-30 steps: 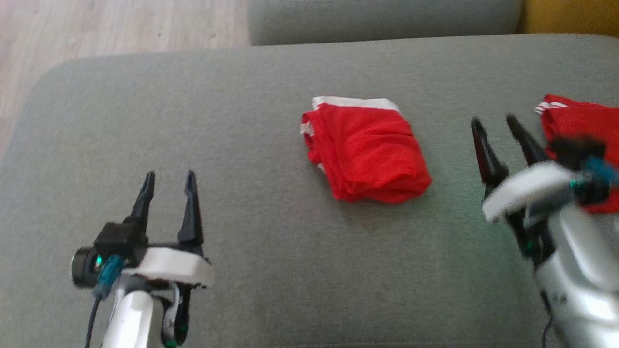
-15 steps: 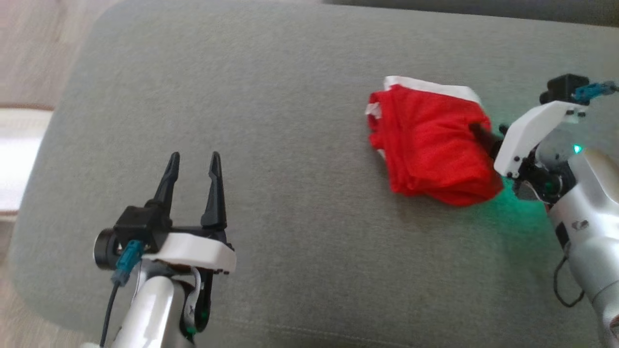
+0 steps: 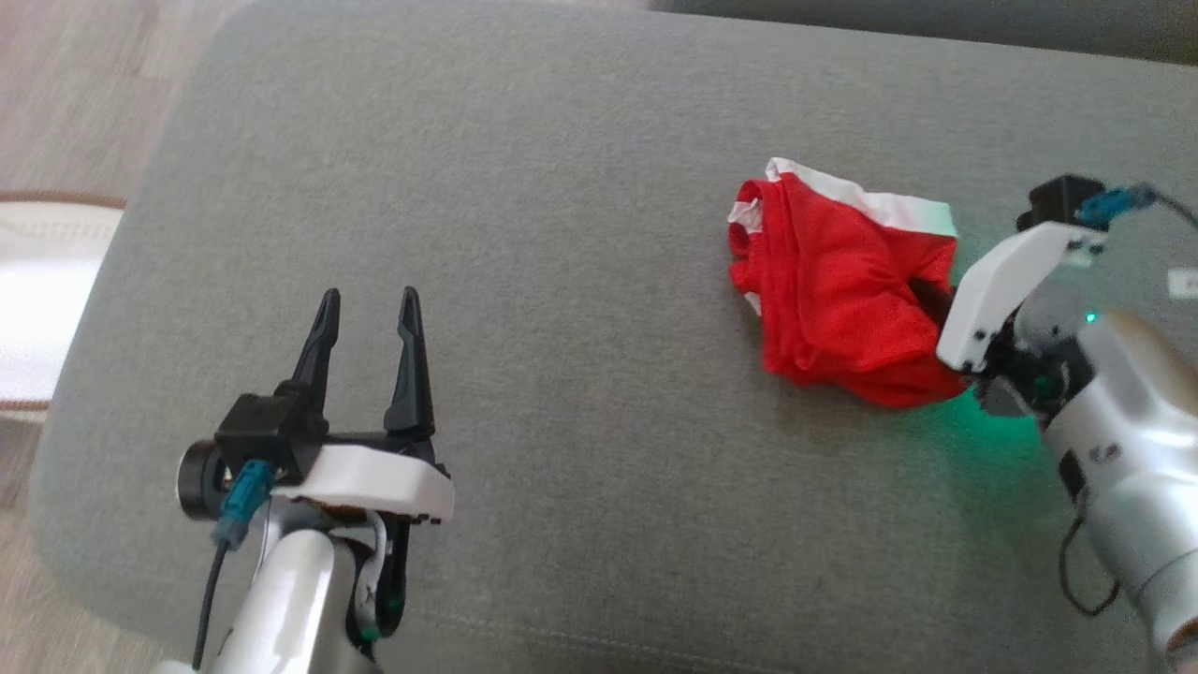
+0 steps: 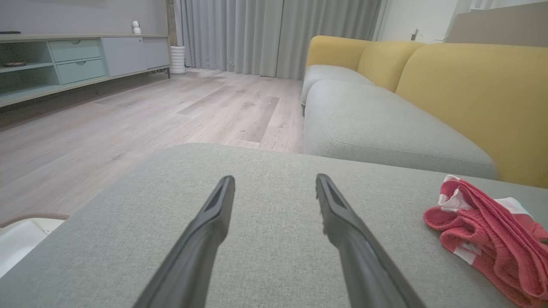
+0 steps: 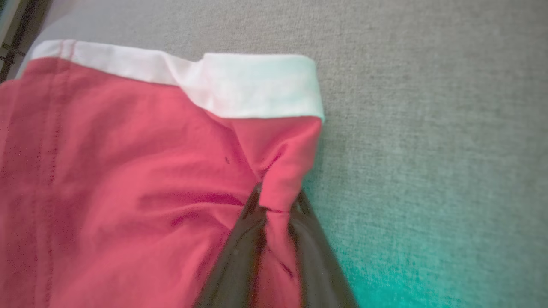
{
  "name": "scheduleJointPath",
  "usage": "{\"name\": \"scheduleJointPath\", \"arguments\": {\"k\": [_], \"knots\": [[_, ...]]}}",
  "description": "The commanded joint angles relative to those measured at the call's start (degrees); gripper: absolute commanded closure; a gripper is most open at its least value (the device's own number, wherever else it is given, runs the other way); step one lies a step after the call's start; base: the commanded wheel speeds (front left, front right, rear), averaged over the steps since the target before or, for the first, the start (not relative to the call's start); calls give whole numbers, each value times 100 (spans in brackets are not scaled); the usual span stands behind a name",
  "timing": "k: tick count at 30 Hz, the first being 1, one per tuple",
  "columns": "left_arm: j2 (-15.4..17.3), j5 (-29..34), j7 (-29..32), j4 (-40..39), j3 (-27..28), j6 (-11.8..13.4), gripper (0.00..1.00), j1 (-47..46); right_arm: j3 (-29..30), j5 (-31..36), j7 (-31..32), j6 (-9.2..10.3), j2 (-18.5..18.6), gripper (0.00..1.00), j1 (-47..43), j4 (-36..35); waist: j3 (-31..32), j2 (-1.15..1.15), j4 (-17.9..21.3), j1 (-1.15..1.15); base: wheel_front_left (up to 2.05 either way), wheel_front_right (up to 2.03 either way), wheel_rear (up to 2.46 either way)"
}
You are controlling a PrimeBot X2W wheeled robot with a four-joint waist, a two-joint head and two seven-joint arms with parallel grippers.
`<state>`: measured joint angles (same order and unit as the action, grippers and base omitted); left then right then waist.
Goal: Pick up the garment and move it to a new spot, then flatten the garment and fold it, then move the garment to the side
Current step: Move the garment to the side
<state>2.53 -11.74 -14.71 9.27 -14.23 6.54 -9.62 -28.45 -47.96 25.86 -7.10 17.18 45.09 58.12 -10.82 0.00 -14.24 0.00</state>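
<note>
The garment (image 3: 838, 300) is a folded red piece with a white band, lying on the grey sofa cushion (image 3: 562, 281) at the right. My right gripper (image 3: 927, 285) reaches into its right edge, and in the right wrist view the two dark fingers (image 5: 239, 252) pinch a fold of the red cloth (image 5: 128, 171) between them. My left gripper (image 3: 368, 304) hovers open over the cushion at the lower left, well apart from the garment (image 4: 488, 239), with nothing between its fingers (image 4: 342, 222).
The cushion's left edge drops to a pale wooden floor (image 3: 84, 84). A white object (image 3: 37, 300) sits on the floor by that edge. A second grey seat (image 4: 376, 128) with yellow backrests (image 4: 475, 94) stands beyond.
The camera swung left and down. My right gripper came in from the right and shut on the garment's right edge, which now bunches and lifts slightly. The left gripper stayed open.
</note>
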Motion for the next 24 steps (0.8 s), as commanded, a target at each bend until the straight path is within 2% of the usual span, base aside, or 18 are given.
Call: {"name": "scheduleJointPath", "arguments": {"k": [1,4,7,14,24], "knots": [[35,39,-29,-175,172,-16,0,-161,-100,-71,-200,-39,-32,100,-99,-169,102,0,118,0,0,0,0],[35,119,-29,-144,223,-82,0,-128,-187,-154,-692,-39,24,100,-126,-319,262,0,349,0,0,0,0],[35,187,-29,-107,256,-261,0,-87,-317,-340,-1080,-39,114,100,-142,-524,461,0,788,0,0,0,0],[35,188,-29,8,72,-573,0,-99,-670,-769,-1261,-39,297,100,-255,-863,658,0,1907,0,0,0,0],[35,154,-29,171,-297,-782,0,-161,-996,-1095,-1477,-39,407,100,-336,-1119,678,0,3089,0,0,0,0]]}}
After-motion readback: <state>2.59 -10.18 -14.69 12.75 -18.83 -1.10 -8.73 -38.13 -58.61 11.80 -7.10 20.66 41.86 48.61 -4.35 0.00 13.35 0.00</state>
